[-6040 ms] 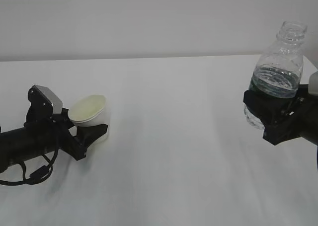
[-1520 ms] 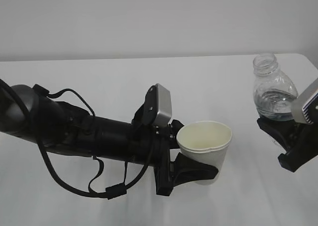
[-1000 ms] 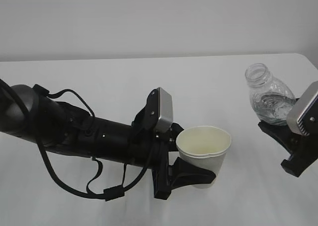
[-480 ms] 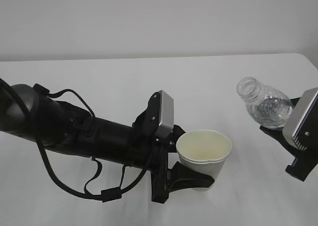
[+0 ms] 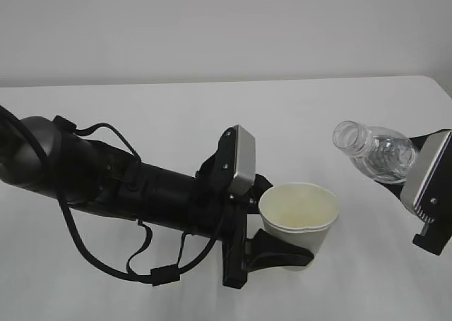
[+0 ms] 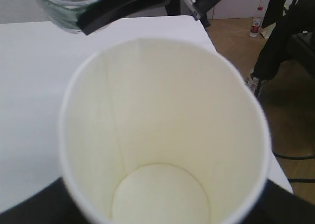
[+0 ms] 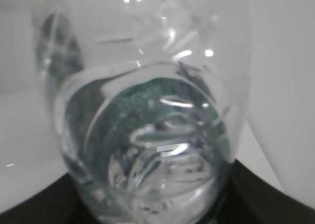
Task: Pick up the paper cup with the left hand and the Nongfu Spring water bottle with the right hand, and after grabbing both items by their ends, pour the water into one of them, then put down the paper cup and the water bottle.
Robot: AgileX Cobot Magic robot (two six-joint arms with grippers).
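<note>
The white paper cup (image 5: pixel 299 219) is held upright over the table, my left gripper (image 5: pixel 291 249) shut round its lower part. The left wrist view looks straight into the cup (image 6: pixel 162 135), whose cream inside is dry. To the right of the cup, the Nongfu Spring water bottle (image 5: pixel 376 153) lies tilted with its open neck (image 5: pixel 347 135) pointing left, above and right of the cup's rim. My right gripper (image 5: pixel 401 164) is shut on its lower end. Water (image 7: pixel 152 150) sits inside the bottle (image 7: pixel 147 86), and black fingers (image 7: pixel 268 194) flank it. No stream shows.
The white table (image 5: pixel 176 116) stretches back to a pale wall. In the left wrist view the table's right edge (image 6: pixel 219 51) drops to a brown floor with dark furniture (image 6: pixel 285 42) and a small bottle (image 6: pixel 253 28) standing on it.
The bottle has tipped further over to the left, its neck lower and closer to the cup. The left arm has shifted the cup slightly to the right.
</note>
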